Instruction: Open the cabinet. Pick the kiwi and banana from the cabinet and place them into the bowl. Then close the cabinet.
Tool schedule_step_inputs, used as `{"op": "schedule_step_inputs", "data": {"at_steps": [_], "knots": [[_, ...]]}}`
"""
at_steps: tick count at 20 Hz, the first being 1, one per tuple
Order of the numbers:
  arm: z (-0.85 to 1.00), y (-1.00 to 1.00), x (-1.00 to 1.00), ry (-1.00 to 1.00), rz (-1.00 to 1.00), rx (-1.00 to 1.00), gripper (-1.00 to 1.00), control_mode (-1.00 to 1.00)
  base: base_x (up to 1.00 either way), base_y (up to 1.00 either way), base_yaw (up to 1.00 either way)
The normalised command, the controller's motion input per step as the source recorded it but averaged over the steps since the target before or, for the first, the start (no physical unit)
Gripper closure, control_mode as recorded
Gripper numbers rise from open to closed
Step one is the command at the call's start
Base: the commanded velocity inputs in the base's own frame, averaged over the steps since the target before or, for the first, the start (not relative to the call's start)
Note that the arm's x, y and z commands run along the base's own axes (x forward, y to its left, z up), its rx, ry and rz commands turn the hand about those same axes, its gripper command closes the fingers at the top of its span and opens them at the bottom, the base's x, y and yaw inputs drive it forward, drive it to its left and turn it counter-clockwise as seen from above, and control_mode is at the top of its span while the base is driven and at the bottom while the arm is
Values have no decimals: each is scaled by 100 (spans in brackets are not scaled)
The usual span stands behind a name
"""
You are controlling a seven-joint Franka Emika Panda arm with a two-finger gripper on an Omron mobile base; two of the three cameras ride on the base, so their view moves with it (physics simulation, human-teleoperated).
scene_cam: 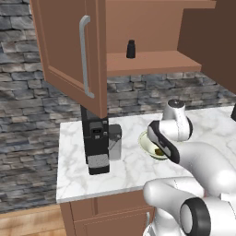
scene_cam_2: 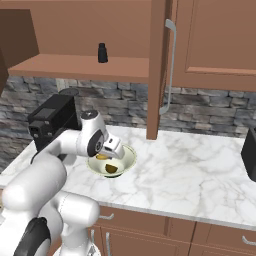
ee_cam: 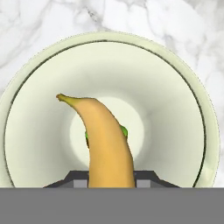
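Banana is gripped between the jaws of the gripper and held directly over the bowl, so a release should drop it inside. Kiwi already lies there. The cabinet is left open.

The yellow banana is sticking up between the gripper's fingers, over the middle of the round bowl, which is sitting on white marble.
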Motion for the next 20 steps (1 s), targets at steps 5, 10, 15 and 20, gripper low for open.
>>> {"op": "schedule_step_inputs", "data": {"at_steps": [5,10,15,20], "knots": [[-14,0,5,0,-1,0,100,-100,0,0,0],[-13,0,6,1,-1,0,100,-100,0,0,0],[-11,0,6,1,-1,0,100,-100,0,0,0],[-11,0,6,1,-1,0,100,-100,0,0,0]]}}
